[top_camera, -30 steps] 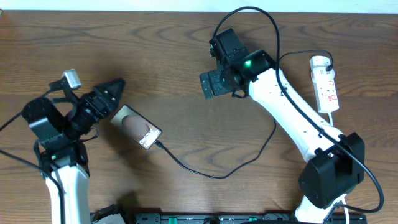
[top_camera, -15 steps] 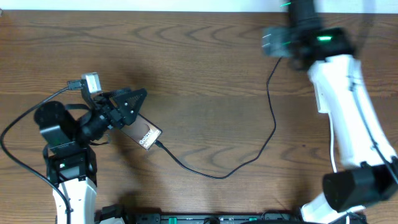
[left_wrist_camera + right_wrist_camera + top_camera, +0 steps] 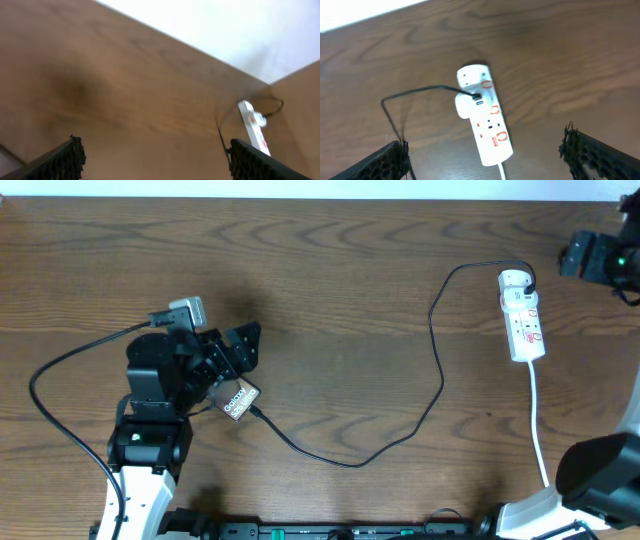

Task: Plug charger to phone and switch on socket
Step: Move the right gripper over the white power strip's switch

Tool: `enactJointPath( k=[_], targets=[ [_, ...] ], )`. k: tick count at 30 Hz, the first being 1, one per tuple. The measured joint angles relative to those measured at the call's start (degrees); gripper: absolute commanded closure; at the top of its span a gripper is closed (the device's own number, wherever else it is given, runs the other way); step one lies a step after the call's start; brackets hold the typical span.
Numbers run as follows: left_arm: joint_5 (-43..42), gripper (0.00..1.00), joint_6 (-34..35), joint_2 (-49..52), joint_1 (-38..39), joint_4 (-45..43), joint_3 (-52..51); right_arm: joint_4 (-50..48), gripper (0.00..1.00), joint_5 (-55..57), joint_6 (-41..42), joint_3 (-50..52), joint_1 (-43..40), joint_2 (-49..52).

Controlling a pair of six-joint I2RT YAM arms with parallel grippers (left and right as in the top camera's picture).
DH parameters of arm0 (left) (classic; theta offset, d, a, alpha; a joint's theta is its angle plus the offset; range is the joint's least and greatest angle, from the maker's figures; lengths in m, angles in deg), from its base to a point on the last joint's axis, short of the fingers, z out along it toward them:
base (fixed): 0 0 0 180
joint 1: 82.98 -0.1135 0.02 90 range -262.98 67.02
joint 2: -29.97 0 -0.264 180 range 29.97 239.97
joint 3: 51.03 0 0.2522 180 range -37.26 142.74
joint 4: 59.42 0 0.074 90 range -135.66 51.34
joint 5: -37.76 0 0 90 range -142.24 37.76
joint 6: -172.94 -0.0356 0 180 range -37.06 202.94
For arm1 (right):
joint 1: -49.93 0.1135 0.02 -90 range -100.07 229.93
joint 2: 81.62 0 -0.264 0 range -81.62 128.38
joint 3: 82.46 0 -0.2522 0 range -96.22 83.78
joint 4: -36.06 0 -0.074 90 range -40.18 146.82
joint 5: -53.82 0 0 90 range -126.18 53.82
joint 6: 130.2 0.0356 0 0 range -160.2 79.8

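Observation:
The phone lies at the left, mostly hidden under my left arm; only its lettered end shows. The charger cable runs from that end in a loop across the table to the white adapter on the socket strip. My left gripper is open and empty, just above and beyond the phone. In the left wrist view it faces bare wood, with the strip far off. My right gripper is open and empty at the far right; in its wrist view it hovers over the strip.
The strip's white cord runs down toward the front edge by the right arm's base. A black robot cable loops left of the left arm. A pale wall borders the table's far edge.
My right arm has swung from the table's middle to the far right, past the socket strip. My left arm has moved right, so its gripper now covers most of the phone.

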Motion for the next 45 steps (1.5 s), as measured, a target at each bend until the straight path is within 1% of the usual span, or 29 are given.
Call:
enactJointPath(
  k=[3,7,16,25,37,45],
  targets=[
    [2.21,0.11,-0.02,0.0,1.11,-1.05,0.42,-0.17,0.01,-3.82,-3.39,0.2,-0.76,2.78],
    [3.74,0.11,-0.04,0.0,1.44,-1.11,0.46,-1.31,0.01,-6.58,-5.64,0.42,-0.74,8.44],
    [4.31,0.11,-0.04,0.0,1.44,-0.66,0.46,-2.82,0.01,-7.93,-6.08,0.83,-0.74,17.29],
    [4.33,0.11,-0.04,0.0,1.44,0.46,0.46,-2.78,0.01,-8.26,-5.35,0.83,-0.42,21.49],
    [4.37,0.11,-0.04,0.0,1.44,0.5,0.46,-2.8,0.01,-8.28,-4.85,0.87,2.08,26.08],
    [4.5,0.11,-0.04,0.0,1.44,0.5,0.46,-2.62,0.01,-8.35,-4.31,0.96,2.05,26.29]
  ],
)
